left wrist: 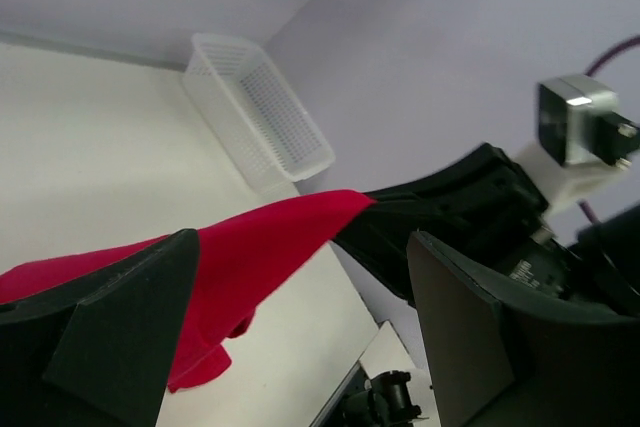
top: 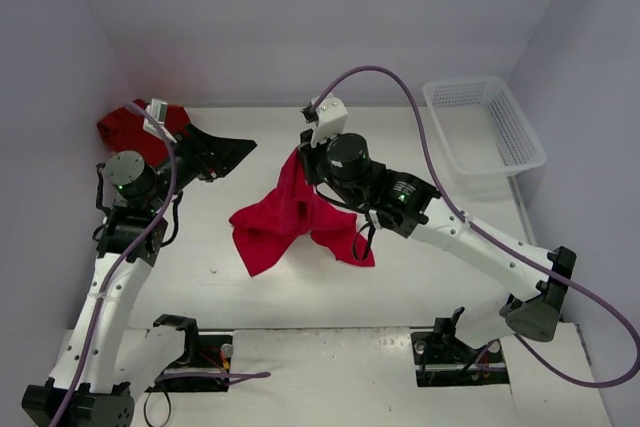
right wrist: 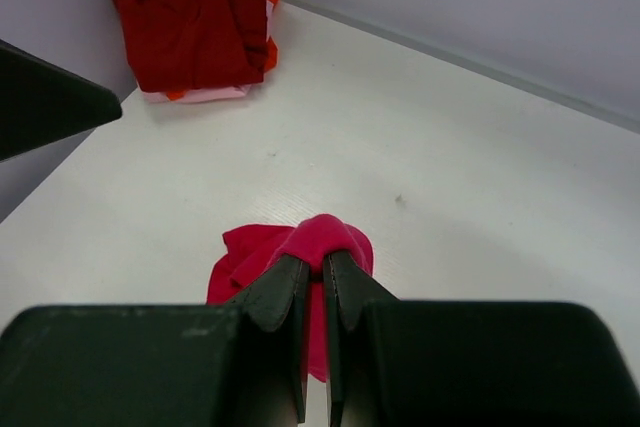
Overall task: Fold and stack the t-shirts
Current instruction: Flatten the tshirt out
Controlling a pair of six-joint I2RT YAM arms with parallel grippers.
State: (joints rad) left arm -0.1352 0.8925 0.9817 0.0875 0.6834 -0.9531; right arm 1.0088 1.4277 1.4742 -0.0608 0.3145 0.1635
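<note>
T-shirt (top: 290,217), bright red and crumpled, hangs near the middle of the white worktop (top: 400,277), pinched at its top edge by the right end effector (top: 303,159). The right wrist view shows the two dark fingers (right wrist: 285,287) clenched together on a bunched fold of the cloth, with the rest of the garment drooping below them. Its lower folds spread out left and right in the overhead view; whether they touch the worktop cannot be told.

To the left, the left end effector (top: 232,159) hovers with its jaws released and spread wide, gripping nothing and standing apart from the hanging shirt. Its wrist camera looks between the parted fingers at the red cloth stretching away from the right arm.

In the far left corner, against the wall, lies a folded darker red t-shirt (top: 130,127), resting on orange and pink cloth (right wrist: 205,92) whose edges peek out beneath it. A white mesh basket (top: 485,127) sits in the far right corner, well apart from the shirts.
</note>
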